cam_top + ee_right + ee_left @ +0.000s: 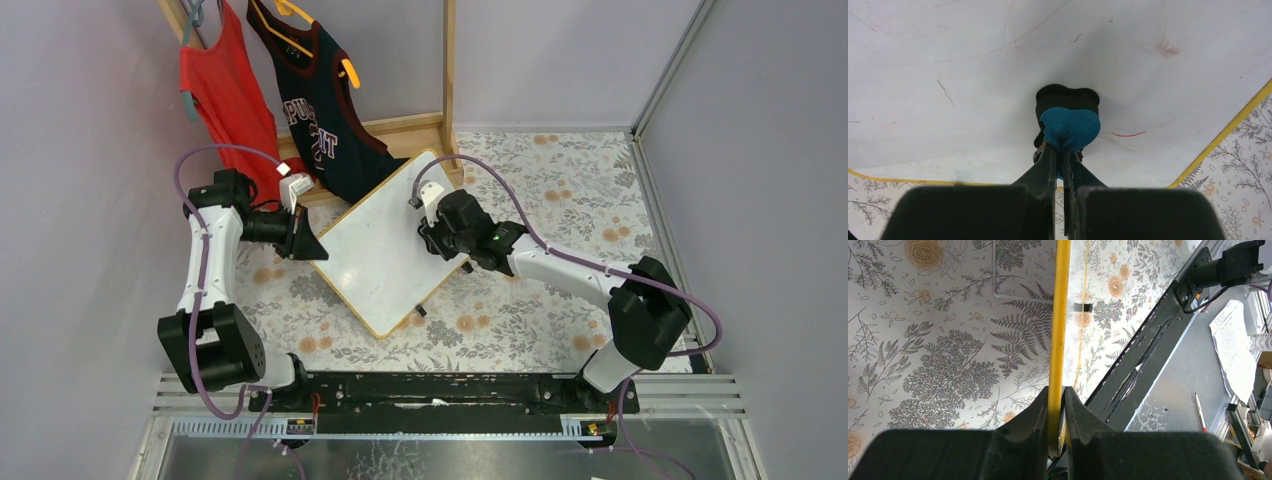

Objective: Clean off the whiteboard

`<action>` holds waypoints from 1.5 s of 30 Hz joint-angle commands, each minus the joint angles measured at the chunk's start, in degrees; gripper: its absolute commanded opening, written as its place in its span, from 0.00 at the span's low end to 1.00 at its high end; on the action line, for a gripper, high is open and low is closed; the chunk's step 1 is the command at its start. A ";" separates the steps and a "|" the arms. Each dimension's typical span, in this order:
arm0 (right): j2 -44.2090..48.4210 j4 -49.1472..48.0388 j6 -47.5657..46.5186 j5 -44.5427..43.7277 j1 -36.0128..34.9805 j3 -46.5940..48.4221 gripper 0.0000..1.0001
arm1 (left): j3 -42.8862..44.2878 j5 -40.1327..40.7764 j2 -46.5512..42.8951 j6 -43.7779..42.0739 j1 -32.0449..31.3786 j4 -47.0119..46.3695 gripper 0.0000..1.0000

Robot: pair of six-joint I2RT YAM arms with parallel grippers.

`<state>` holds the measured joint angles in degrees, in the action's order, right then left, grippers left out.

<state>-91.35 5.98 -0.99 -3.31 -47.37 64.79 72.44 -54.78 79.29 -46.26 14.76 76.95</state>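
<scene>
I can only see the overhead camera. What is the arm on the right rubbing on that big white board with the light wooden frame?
Observer: The right wrist camera shows the right arm's jaws shut on a small blue-faced black eraser pad, which touches the whiteboard.
Operator: Is any writing left?
Observer: Yes. A short red stroke sits just beside the pad, and there is a faint pink smudge farther up the picture.
Operator: And the other arm?
Observer: The left wrist camera shows the left arm's jaws shut on the board's yellowish frame edge, seen edge-on.
</scene>
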 commanded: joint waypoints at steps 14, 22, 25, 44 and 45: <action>-2.16 -2.47 -0.40 -3.19 11.16 -0.17 0.00 | -1.45 5.16 -0.56 -2.07 -0.38 -5.05 0.00; -0.57 -2.31 -0.02 -1.09 11.69 0.55 0.00 | -1.82 5.28 -0.77 -2.16 -0.35 -5.13 0.00; -0.31 -1.10 1.49 1.89 11.35 1.70 0.00 | -1.87 5.06 -0.72 -2.09 -0.49 -5.17 0.00; -4.25 1.55 1.89 -0.44 -9.97 5.19 0.00 | -1.59 5.27 -1.27 -0.59 -1.07 -5.43 0.00; -5.15 1.48 1.47 -1.21 -11.33 5.25 0.00 | -1.56 5.32 -1.30 -0.52 -1.06 -5.41 0.00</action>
<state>-94.72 8.32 0.93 -3.57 -54.72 67.66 71.85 -54.43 78.72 -45.25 14.48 75.55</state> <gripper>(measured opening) 0.037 0.115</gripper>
